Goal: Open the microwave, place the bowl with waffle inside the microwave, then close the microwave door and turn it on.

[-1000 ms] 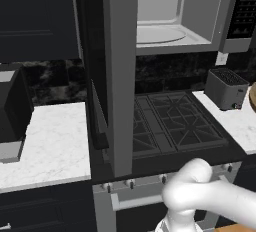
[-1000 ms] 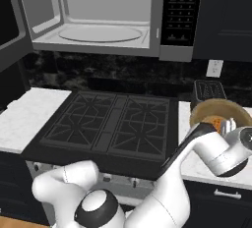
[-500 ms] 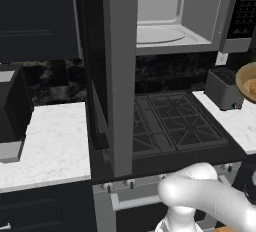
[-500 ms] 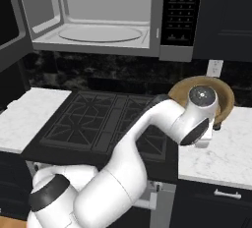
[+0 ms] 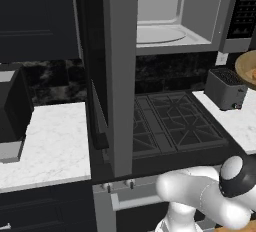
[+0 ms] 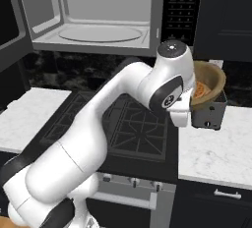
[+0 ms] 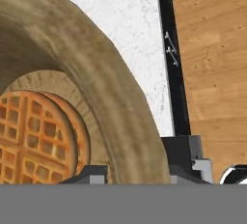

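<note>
My gripper (image 7: 137, 172) is shut on the near rim of the tan wooden bowl (image 7: 103, 80), which passes between the two dark fingertips. The grid-textured orange waffle (image 7: 34, 136) lies in the bowl's bottom. In the right base view the bowl (image 6: 212, 77) hangs in the air above the toaster, right of the stove, with the waffle (image 6: 201, 92) inside. It also peeks in at the right edge of the left base view as the bowl (image 5: 247, 68). The microwave (image 6: 98, 23) stands open above the stove, turntable bare. The microwave door (image 5: 120, 71) is swung out to the left.
A grey toaster (image 6: 209, 114) stands on the right marble counter (image 6: 216, 148), directly under the bowl. The black gas stove (image 6: 123, 124) lies below the microwave. A black boxy appliance (image 5: 12, 108) sits on the left counter. The microwave's button panel (image 6: 179, 6) is right of the cavity.
The arm has swung up and carried the bowl with the waffle higher, from just over the right counter to above the toaster. The grip has stayed the same.
</note>
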